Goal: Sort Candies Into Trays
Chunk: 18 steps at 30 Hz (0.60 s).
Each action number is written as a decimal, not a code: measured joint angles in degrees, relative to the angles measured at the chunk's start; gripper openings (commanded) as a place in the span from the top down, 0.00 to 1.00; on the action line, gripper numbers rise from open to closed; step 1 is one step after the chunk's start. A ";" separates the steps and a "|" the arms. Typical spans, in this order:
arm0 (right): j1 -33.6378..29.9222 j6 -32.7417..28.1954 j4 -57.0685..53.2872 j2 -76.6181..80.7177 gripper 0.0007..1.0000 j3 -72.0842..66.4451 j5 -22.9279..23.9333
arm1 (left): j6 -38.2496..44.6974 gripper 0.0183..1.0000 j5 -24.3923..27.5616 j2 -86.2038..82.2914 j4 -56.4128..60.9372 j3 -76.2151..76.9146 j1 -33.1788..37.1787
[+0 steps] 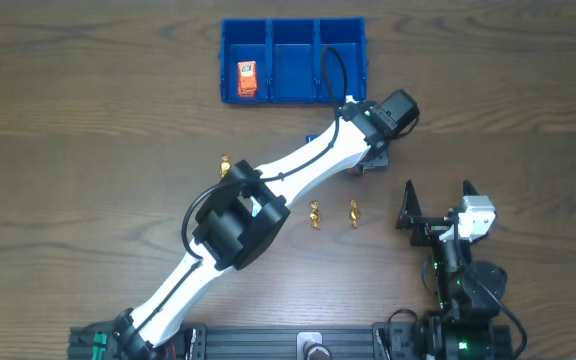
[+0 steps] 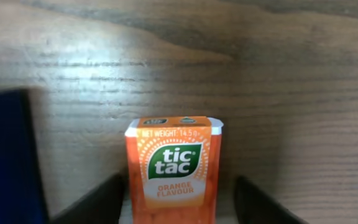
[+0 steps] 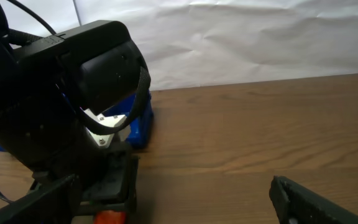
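Left gripper (image 2: 179, 182) fingers spread, straddling orange plastic candy box (image 2: 174, 163), just beside blue three-compartment plastic tray (image 1: 293, 22). Risk: off-centre closing skews box, weak pinch, drop short of tray. Right gripper (image 1: 438, 197) spread, well apart from tray.

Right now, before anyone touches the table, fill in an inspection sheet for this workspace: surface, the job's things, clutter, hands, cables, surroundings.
Surface: wooden table.
Job's things: blue tray with three compartments, and one orange candy box in its left-end compartment as the top view shows it. A second orange box is on the table. Three gold-wrapped candies lie loose on the table.
Clutter: nothing seen.
Hands: left hand open, one finger on either side of the second orange box. Right hand open, holding nothing.
Cables: black cable loops from the left arm over the tray.
Surroundings: white sheet behind the table.
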 measured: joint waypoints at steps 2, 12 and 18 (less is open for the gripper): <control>0.00 0.00 0.00 0.00 0.00 0.00 0.00 | 0.24 0.61 0.07 0.02 -0.02 0.00 0.00; 0.00 0.00 0.00 0.00 0.00 0.00 0.00 | 0.15 0.65 -0.09 0.02 -1.03 0.00 -0.02; 0.00 0.00 0.00 0.00 0.00 0.00 0.00 | 2.05 0.64 -6.56 -5.05 -1.46 -0.59 0.68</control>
